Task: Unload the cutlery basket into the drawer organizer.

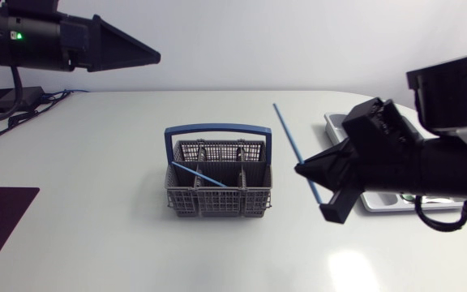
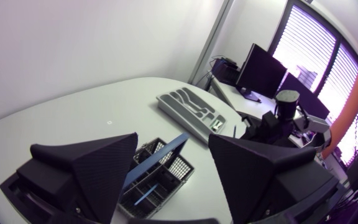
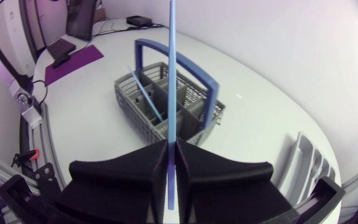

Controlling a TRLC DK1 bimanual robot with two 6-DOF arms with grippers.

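The right gripper (image 3: 171, 144) pinches a thin blue stick (image 3: 171, 68) between its two fingers, and the stick lies crosswise to them, sticking out on both sides of the fingertips. Seen from above, this gripper sits at 3 o'clock from the grey cutlery basket (image 1: 217, 204), near it but apart. A second blue stick (image 1: 201, 173) leans inside the basket. The drawer organizer (image 1: 335, 122) lies at 2 o'clock from the basket, partly under the right arm. The left gripper (image 1: 148, 55), fingers spread wide, hangs at 11 o'clock.
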